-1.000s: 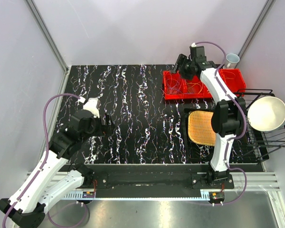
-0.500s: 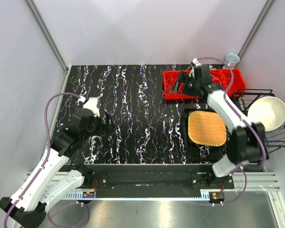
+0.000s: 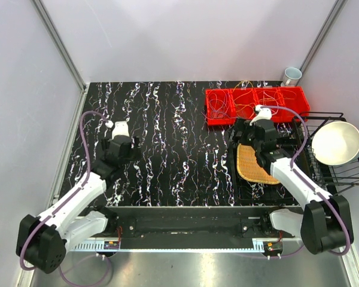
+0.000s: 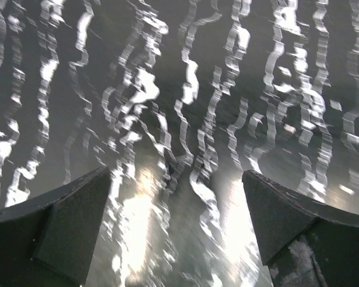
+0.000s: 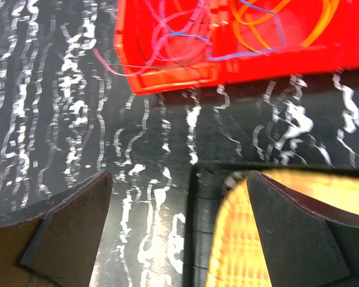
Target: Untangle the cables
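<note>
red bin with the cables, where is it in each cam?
Top external: red bin sits upper right.
Right wrist: red bin runs across the top, cables inside.
Left wrist: not in it.
Shared landmark: woven mat, on the near side of the bin; lower right in the right wrist view.

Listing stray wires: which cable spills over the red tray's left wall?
The pink-magenta cable: only it loops past the red tray's left wall over the table; the blue cable and orange cable lie inside.

Glossy black marbled table [image 3: 167, 137], shiny red plastic tray [image 3: 215, 117], woven straw-like mat [image 3: 251, 164].
</note>
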Action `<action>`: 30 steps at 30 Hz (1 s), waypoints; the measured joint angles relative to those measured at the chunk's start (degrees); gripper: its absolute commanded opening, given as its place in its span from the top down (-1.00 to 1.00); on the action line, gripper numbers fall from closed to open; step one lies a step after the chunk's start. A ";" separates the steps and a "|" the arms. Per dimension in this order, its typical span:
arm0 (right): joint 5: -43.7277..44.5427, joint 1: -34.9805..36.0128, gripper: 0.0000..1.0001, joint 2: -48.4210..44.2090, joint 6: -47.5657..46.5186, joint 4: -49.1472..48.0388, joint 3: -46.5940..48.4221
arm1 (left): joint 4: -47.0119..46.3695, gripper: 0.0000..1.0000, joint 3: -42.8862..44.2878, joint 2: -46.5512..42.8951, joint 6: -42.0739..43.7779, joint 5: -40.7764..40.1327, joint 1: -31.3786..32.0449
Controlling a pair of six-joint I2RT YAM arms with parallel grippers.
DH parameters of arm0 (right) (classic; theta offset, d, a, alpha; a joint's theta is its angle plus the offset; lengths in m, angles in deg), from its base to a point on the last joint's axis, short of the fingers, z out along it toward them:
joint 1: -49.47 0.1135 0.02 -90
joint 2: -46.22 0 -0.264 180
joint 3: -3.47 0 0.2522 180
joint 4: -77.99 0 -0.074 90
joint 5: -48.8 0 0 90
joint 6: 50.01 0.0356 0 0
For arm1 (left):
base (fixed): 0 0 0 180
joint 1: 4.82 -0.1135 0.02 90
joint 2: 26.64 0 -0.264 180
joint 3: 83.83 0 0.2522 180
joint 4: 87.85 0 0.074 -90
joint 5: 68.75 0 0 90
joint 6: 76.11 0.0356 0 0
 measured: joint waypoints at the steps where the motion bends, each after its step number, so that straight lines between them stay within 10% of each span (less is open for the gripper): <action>1: 0.98 0.00 -0.99 -0.72 0.07 -0.52 -1.03 | -3.21 -0.87 -2.03 0.00 1.49 -1.27 -0.24; 11: 4.83 0.00 -0.99 -4.96 3.26 -1.49 -3.17 | -37.20 -0.88 -18.29 7.63 12.90 -5.64 -7.43; 30: 17.99 0.00 -1.00 -9.31 0.33 -6.93 -13.38 | -68.06 -0.76 -19.02 22.60 19.69 12.79 -21.62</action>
